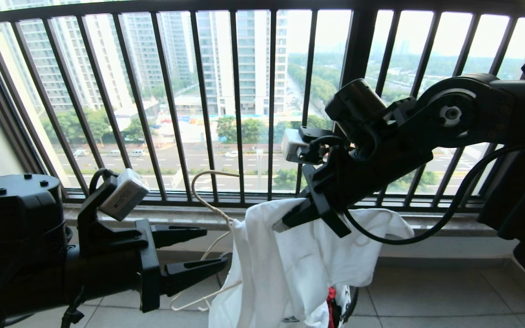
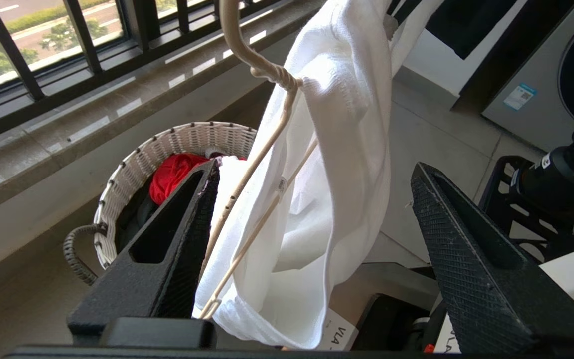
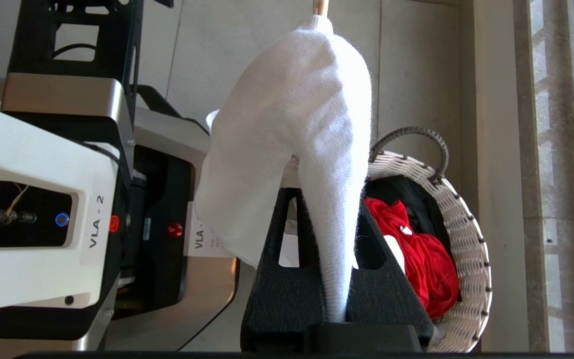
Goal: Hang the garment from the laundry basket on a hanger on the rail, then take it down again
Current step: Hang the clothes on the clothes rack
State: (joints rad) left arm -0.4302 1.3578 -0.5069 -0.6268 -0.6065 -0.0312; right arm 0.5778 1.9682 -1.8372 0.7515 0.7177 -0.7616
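The garment (image 1: pixel 290 264), a white T-shirt, hangs bunched over the thin cream-white hanger (image 1: pixel 208 202), whose hook rises to its left. My right gripper (image 1: pixel 285 223) is shut on the garment's top fold (image 3: pixel 297 114), with the cloth pinched between its fingers (image 3: pixel 277 279). My left gripper (image 1: pixel 212 248) stands open at the lower left. In the left wrist view the hanger's wires (image 2: pixel 267 144) and the garment (image 2: pixel 347 149) hang between its spread fingers (image 2: pixel 187 224), ungripped. The laundry basket (image 2: pixel 167 144) sits on the floor below. The rail is out of view.
The black window railing (image 1: pixel 235 105) and a stone sill (image 1: pixel 189 214) stand just behind. A red garment (image 3: pixel 416 244) and dark cloth lie in the basket (image 3: pixel 466 239). My own base (image 3: pixel 43 224) is beside it. A washing machine (image 2: pixel 556 75) is off to one side.
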